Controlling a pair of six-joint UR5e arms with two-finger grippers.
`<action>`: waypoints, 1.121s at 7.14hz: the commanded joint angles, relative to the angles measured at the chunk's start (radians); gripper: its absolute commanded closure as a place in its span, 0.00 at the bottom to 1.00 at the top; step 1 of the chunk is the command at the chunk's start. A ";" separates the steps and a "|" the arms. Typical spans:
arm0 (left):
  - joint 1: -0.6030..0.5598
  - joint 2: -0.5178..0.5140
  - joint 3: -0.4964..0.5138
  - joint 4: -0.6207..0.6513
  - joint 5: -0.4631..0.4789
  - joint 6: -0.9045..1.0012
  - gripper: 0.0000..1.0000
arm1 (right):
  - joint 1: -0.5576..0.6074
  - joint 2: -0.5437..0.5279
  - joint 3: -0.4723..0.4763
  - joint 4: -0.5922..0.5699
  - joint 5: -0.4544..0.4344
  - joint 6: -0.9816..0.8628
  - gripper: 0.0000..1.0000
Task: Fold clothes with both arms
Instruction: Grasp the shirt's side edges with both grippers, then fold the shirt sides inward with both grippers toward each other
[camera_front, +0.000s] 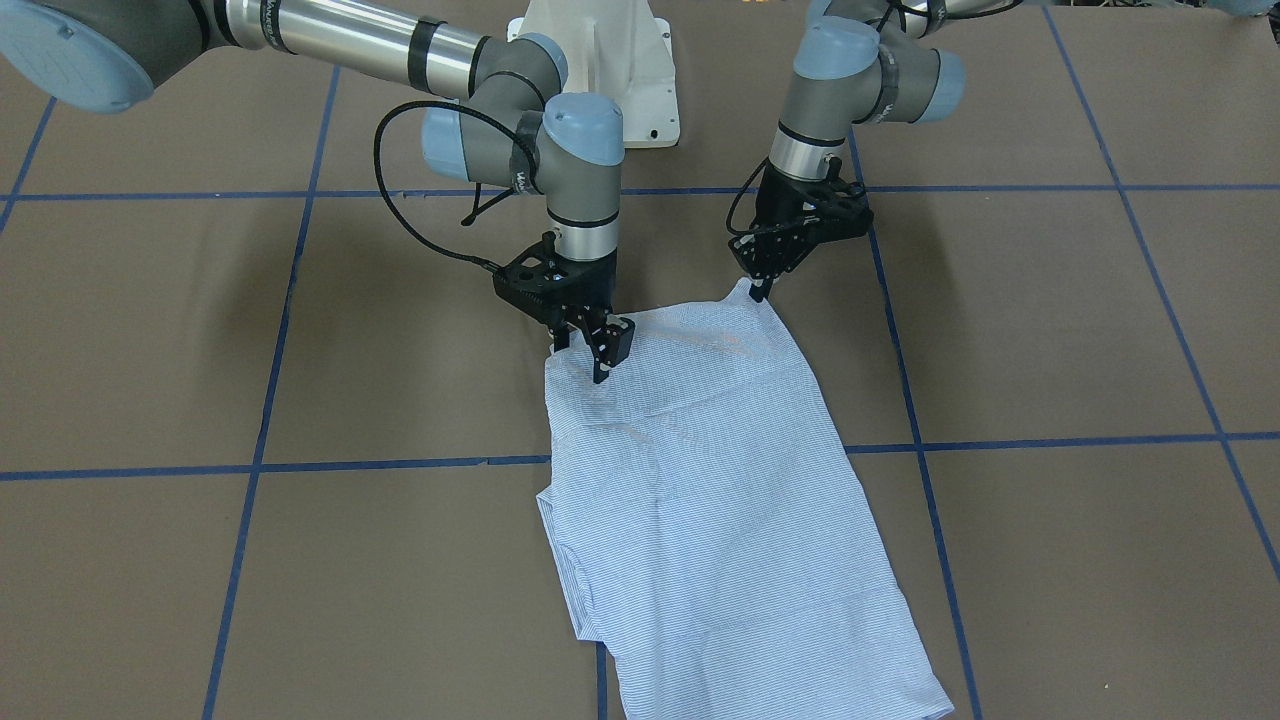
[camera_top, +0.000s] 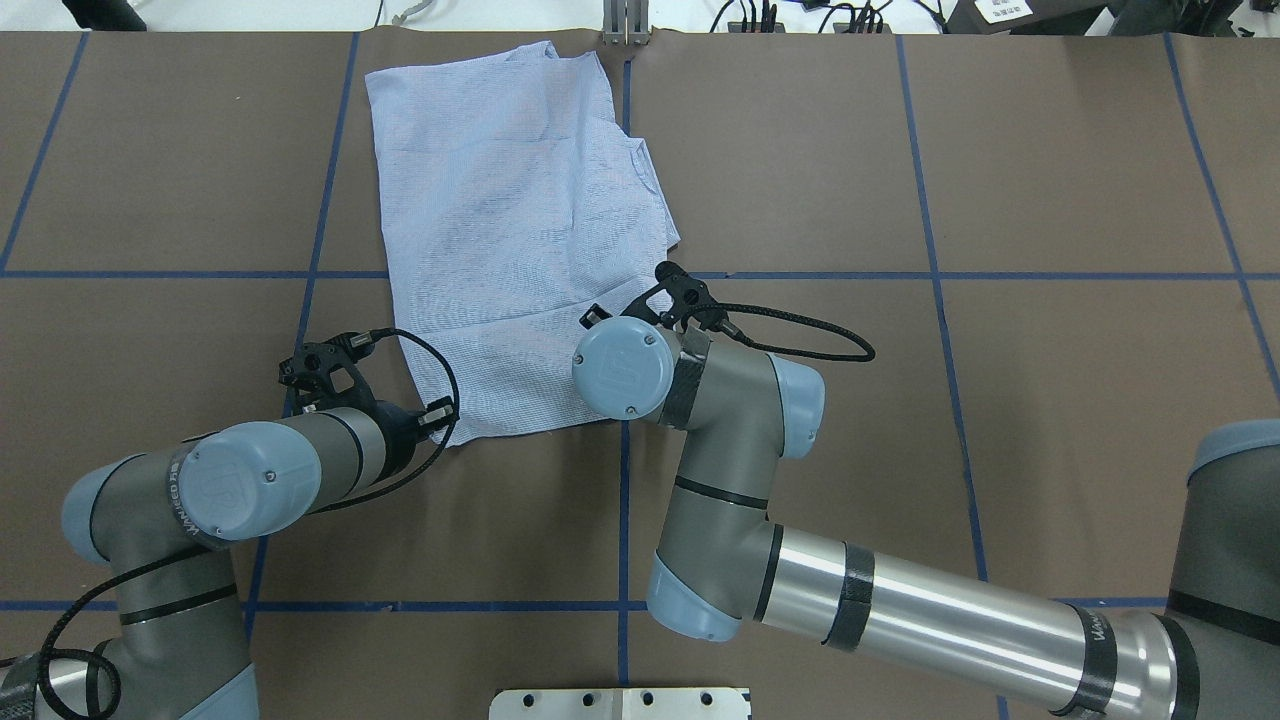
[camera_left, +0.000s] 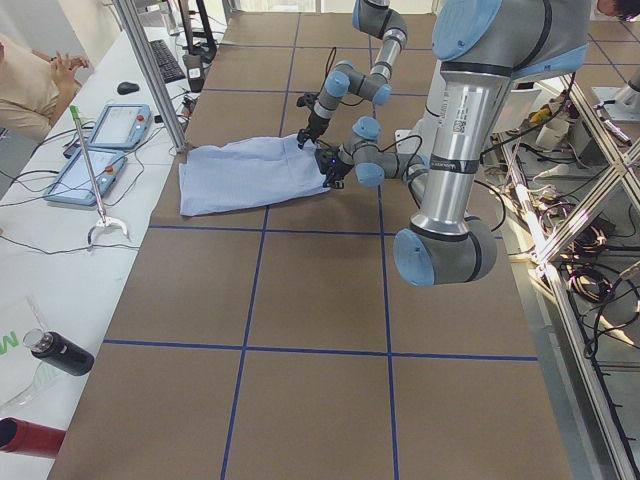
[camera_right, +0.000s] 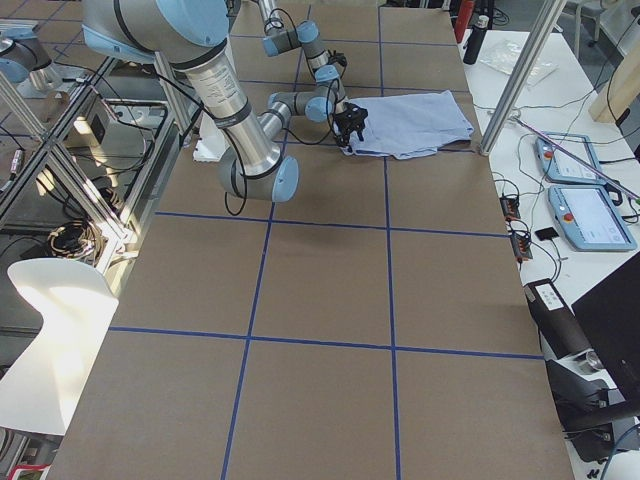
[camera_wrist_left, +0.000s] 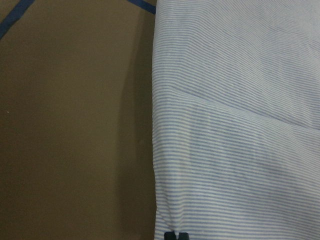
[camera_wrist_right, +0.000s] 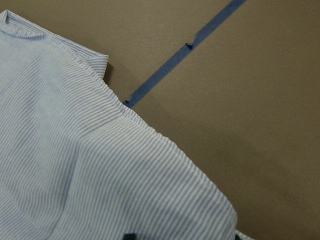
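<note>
Item: shirt (camera_front: 700, 500), light blue-and-white fine stripe, folded to a long panel, lying flat on the brown surface (camera_front: 1050, 330) marked with a blue tape grid (camera_front: 1000, 441). It runs from the robot's side to the far edge. Left tool (camera_front: 762, 285): narrow, pinching one near corner, the cloth drawn to a small peak. Right tool (camera_front: 588, 352): wide, straddling the other near corner, cloth between its tips.

Left tool (camera_front: 760, 288) pinched tight, right tool (camera_front: 587, 355) spread wide, both downward.
</note>
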 joint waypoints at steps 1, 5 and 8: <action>0.000 -0.002 0.000 0.000 0.000 0.001 1.00 | -0.003 0.002 0.000 0.001 -0.001 0.015 1.00; 0.000 -0.005 -0.098 0.003 -0.014 0.001 1.00 | 0.000 -0.116 0.221 -0.007 -0.015 0.029 1.00; 0.035 0.020 -0.326 0.014 -0.066 -0.041 1.00 | -0.135 -0.306 0.736 -0.269 -0.065 0.036 1.00</action>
